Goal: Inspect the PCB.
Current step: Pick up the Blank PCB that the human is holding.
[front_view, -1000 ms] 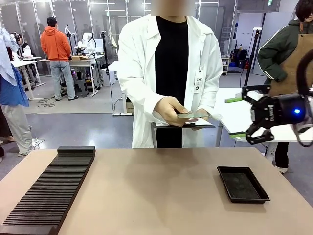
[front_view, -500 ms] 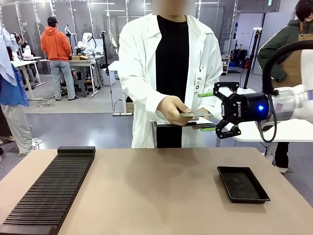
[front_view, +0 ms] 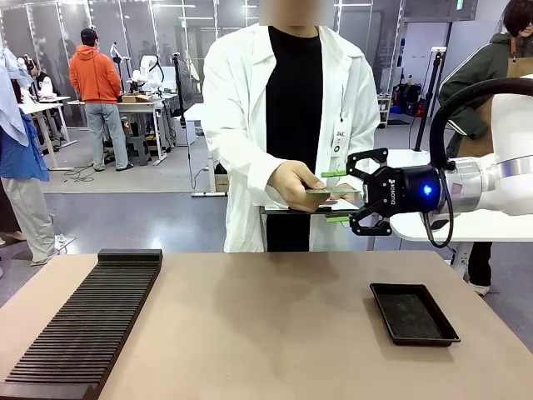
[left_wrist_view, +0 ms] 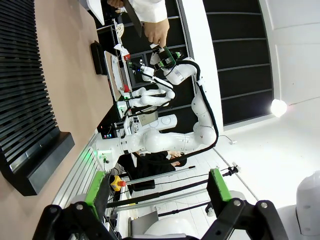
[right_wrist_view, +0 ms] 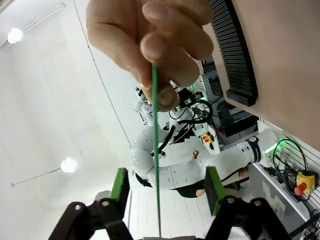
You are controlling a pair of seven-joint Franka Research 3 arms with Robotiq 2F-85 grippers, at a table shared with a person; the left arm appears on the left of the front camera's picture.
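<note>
Right pincer (front_view: pixel 336 197) stands wide open astride the free end of the PCB (front_view: pixel 333 192), which sits pinched in the person's hand (front_view: pixel 291 185); no grip yet. I'd judge the handover barely begun, the inspection entirely ahead.

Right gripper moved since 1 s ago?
Yes: the right gripper went picture-left, from above the black tray to left of its left end, jaws open around the PCB.
</note>
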